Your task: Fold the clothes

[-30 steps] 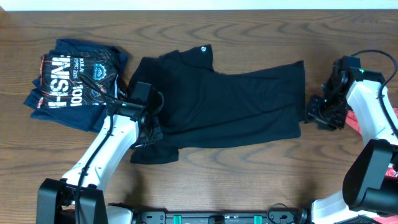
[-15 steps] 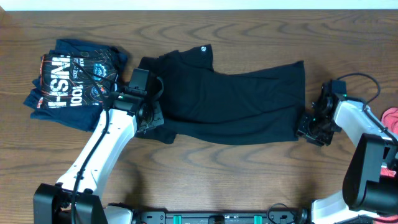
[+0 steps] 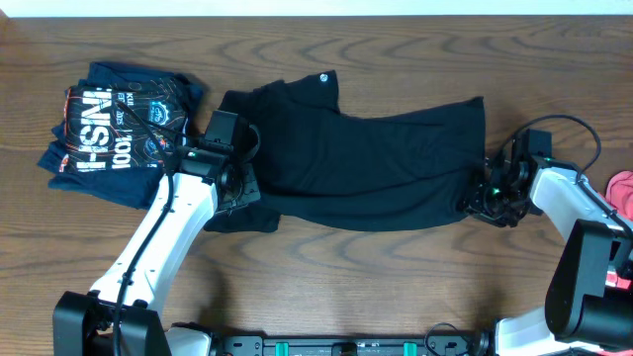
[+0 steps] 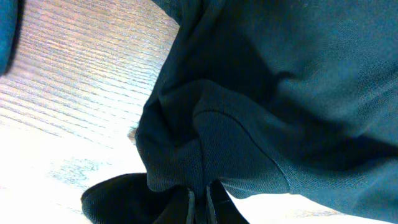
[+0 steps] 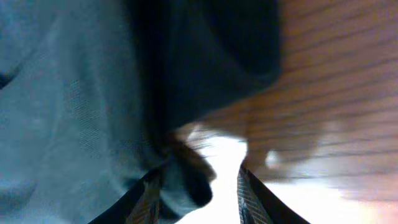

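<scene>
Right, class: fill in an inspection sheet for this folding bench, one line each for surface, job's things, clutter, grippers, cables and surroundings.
Surface: brown wooden table, bare wood around the clothes.
Job's things: black shirt spread mid-table, rumpled; navy printed shirt folded at the left.
Clutter: red item at the right edge, cut off; cannot tell what it is.
Grippers: left gripper pinches the black shirt's left corner; right gripper open at its right hem.
Cables: black cable loops near the right gripper.
Surroundings: white strip along the far edge; nothing else seen.
</scene>
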### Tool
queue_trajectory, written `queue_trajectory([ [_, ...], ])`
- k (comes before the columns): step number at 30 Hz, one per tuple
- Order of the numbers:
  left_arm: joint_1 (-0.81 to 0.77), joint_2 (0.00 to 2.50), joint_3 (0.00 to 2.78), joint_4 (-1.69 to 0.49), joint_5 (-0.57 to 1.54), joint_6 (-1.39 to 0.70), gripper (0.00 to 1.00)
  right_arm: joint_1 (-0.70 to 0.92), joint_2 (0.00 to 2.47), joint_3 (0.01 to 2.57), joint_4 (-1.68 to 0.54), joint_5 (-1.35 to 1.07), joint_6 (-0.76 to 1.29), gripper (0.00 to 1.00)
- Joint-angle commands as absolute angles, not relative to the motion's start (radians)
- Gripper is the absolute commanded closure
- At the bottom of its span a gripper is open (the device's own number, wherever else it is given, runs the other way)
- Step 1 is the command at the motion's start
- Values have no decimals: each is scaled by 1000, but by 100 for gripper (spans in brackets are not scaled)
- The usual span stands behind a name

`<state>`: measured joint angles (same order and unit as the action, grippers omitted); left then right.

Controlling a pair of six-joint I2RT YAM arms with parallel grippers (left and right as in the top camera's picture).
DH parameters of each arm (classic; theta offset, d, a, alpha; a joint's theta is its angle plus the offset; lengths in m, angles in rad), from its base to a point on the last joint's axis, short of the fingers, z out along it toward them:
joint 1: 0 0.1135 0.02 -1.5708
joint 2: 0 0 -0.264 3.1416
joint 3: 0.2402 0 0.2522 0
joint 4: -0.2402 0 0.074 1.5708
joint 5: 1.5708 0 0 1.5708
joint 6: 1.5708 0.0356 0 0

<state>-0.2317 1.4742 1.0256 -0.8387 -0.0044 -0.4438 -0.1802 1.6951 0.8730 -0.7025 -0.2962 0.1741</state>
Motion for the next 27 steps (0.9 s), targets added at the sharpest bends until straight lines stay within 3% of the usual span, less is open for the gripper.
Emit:
queue_trajectory([
  [1, -228, 1460, 1036, -847, -23, -450, 94, -167, 1732, 838, -716, -397, 117, 61],
  [9, -228, 1460, 1036, -852, -23, -450, 94, -162, 1732, 837, -725, -379, 88, 64],
  [11, -228, 1460, 1036, -852, -22, -450, 94, -162, 1732, 837, -721, -345, 94, 76],
  [13, -228, 1460, 1036, -856, -22, -450, 94, -162, 1732, 837, -721, -304, 123, 99],
  [19, -228, 1460, 1036, -883, -23, -445, 94, -166, 1713, 851, -766, -357, 134, 99],
  [27, -228, 1425, 1037, -935, -24, -388, 94, -226, 1571, 1131, -1079, -369, 85, 99],
])
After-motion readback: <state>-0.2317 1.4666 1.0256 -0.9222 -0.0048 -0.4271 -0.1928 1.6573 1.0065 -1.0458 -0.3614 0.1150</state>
